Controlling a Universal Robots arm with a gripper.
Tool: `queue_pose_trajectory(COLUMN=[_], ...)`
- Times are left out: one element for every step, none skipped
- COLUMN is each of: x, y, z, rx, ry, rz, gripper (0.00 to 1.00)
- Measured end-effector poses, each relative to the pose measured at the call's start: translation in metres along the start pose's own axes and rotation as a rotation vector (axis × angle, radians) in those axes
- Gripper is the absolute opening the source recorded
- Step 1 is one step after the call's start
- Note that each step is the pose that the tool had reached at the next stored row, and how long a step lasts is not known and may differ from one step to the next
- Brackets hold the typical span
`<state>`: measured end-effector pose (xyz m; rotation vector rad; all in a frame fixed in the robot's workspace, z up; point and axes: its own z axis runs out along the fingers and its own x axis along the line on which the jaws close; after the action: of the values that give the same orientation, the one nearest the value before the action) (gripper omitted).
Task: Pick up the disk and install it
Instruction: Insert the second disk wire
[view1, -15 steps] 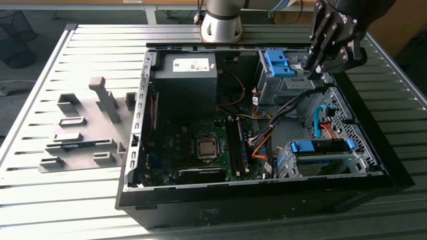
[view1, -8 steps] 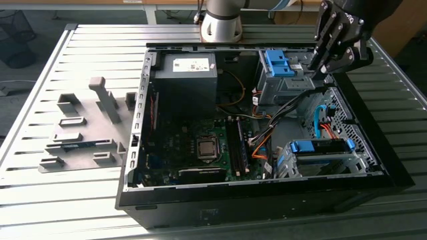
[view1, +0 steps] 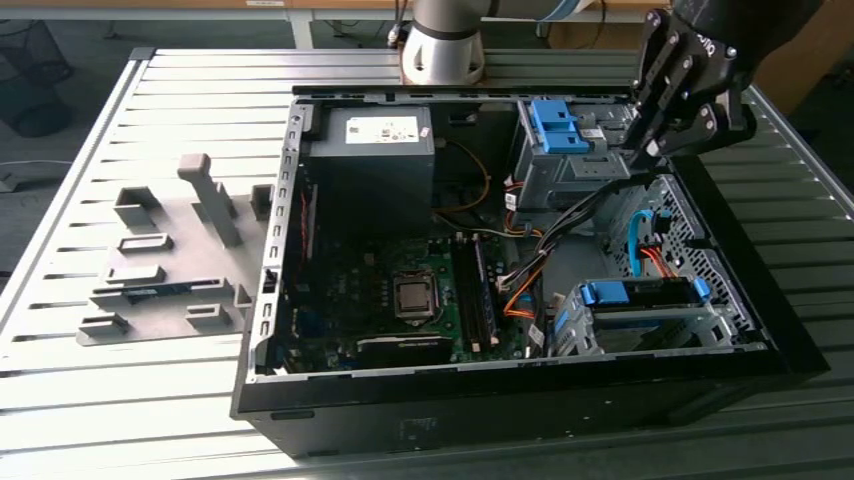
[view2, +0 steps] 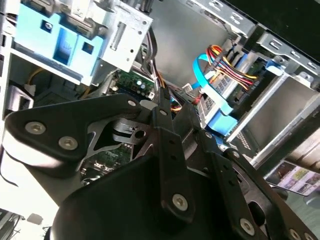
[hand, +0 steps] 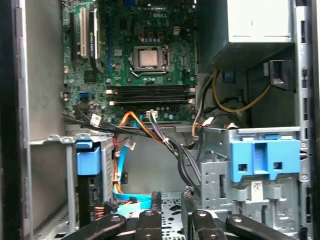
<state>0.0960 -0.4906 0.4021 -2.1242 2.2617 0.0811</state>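
- Work surface: a metal table (view1: 160, 400) of light grey slats running lengthwise — grooves between the slats plainly visible.
- On it, toward the exterior view's right: an open black computer case (view1: 534, 400), lying on its side with the interior facing up.
- On it, toward the exterior view's left: a grey fixture block (view1: 167, 270) with several upright posts and recessed slots, just beside the case.
- At the far edge: the arm's round base (view1: 441, 50), standing behind the case.
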Motion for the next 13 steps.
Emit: queue_pose_trajectory(x=[0.0003, 0.0003, 0.0003, 0.0003, 0.0004, 0.0008, 0.0013, 0.0017, 0.0021, 0.0023, 0.0024, 0.0023, 0.0024], y=[-0.0001, -0.0001, -0.0001, 0.0000, 0.0000, 0.0000, -0.0001, -0.0001, -0.0001, -0.0002, -0.0003, -0.0003, -0.0003], z=[-0.0002, -0.0002, -0.0001, -0.0001, -0.0001, -0.0001, -0.0001, -0.0002, -0.0002, -0.0003, -0.0003, -0.0003, -0.0002], rx=[0.0007, 0.0018, 0.0030, 0.0041, 0.0043, 0.0043, 0.0043, 0.0042, 0.0045, 0.0051, 0.0062, 0.0072, 0.0078], ry=[0.0127, 0.0303, 0.0481, 0.0657, 0.0700, 0.0701, 0.0701, 0.0704, 0.0751, 0.0870, 0.1047, 0.1208, 0.1319], rz=[0.000, 0.000, 0.000, 0.001, 0.001, 0.000, -0.002, -0.004, -0.006, -0.007, -0.007, -0.007, -0.006], gripper=[0.30, 0.30, 0.30, 0.30, 0.30, 0.30, 0.30, 0.30, 0.30, 0.30, 0.30, 0.30, 0.30])
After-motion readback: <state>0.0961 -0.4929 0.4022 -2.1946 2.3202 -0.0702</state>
